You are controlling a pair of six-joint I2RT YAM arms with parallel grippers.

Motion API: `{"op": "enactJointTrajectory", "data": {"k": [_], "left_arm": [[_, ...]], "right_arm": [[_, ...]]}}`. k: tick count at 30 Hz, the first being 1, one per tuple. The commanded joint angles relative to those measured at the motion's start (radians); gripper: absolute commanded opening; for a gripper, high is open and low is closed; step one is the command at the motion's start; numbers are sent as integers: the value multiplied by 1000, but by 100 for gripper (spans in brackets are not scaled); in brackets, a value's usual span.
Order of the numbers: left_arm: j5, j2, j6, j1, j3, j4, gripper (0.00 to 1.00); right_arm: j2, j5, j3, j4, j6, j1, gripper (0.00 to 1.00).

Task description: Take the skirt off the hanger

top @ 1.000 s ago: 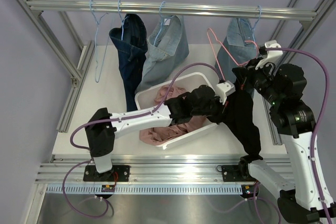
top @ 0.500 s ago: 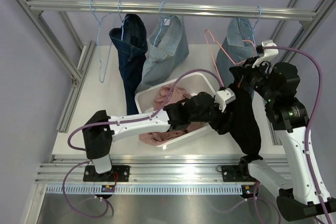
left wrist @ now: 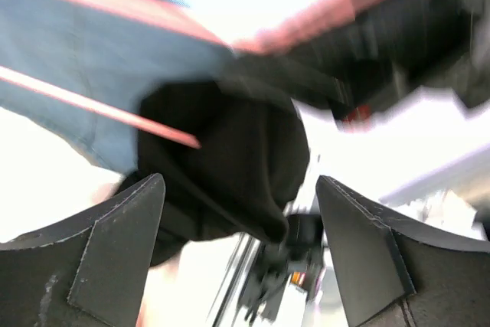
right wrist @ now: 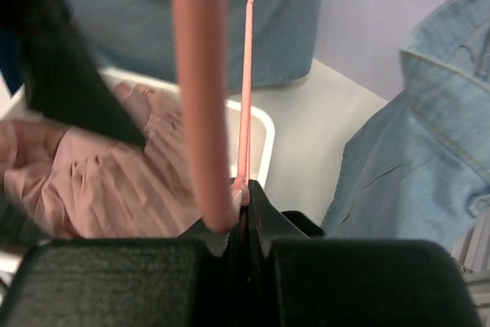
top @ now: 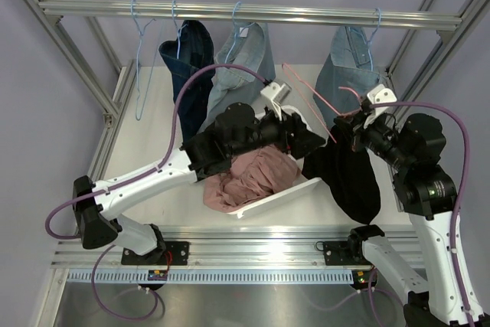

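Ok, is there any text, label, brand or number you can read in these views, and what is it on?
No readable text in any view.
Small board by the left arm's base: any markings are too small to read.
Black skirt: no visible label; the left wrist view is motion-blurred.
Pink hanger: plain, no print.
Hanging denim garments: no legible tags.

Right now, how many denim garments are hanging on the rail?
3: dark denim at the left, pale denim beside it, a third denim piece at the right. None looks hidden.
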Motion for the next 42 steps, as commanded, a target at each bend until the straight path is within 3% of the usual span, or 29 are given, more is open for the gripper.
{"op": "enactJointTrajectory", "data": {"k": [1, 5, 14, 17, 23, 25, 27, 28, 29, 38, 40, 42], "left_arm": [[-32, -10, -189, 53, -31, 114, 82], [-63, 24, -356, 83, -23, 191, 80], [-179, 127, -577, 85, 35, 206, 77], [-204, 151, -633, 85, 40, 234, 72], [-189, 185, -697, 86, 49, 281, 43], [-173, 183, -719, 89, 35, 300, 24], [-163, 179, -731, 97, 23, 319, 13], [-156, 173, -745, 99, 8, 326, 1], [-153, 167, -752, 100, 0, 341, 0], [-186, 134, -733, 117, 27, 326, 0], [-184, 139, -726, 122, 38, 323, 0], [-184, 137, -713, 129, 53, 309, 0]], "right_arm": [[-23, -125, -38, -38, -136, -6, 0], [-37, -199, -53, -60, -175, -6, 0], [-54, -312, -49, -60, -155, -6, 0], [-65, -328, -61, -52, -149, -6, 0], [-72, -311, -76, -47, -149, -6, 0], [-75, -291, -84, -40, -149, -5, 0], [-77, -262, -92, -35, -152, -6, 0], [-79, -253, -99, -34, -153, -6, 0], [-82, -239, -104, -34, -159, -6, 2], [-144, -152, -134, -83, -146, -6, 31], [-161, -130, -142, -113, -144, -6, 53], [-201, -90, -165, -142, -133, -6, 80]]}}
